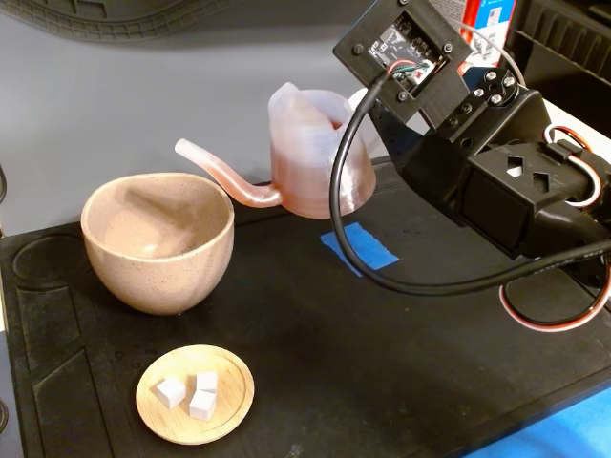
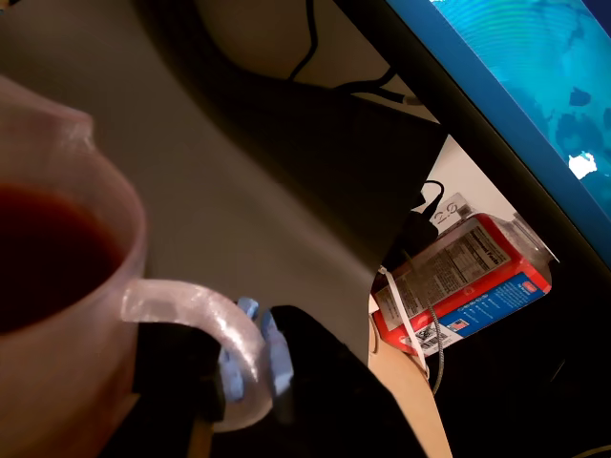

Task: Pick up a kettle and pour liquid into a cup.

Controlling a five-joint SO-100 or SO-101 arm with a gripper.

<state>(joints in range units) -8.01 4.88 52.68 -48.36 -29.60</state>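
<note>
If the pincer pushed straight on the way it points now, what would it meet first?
The pincer is already shut on the translucent pinkish plastic kettle's loop handle, and it would meet the grey panel ahead. Depth is unclear.

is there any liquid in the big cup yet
No, in the fixed view the cup shows a bare, dry inside, while the reddish liquid sits in the kettle.
</note>
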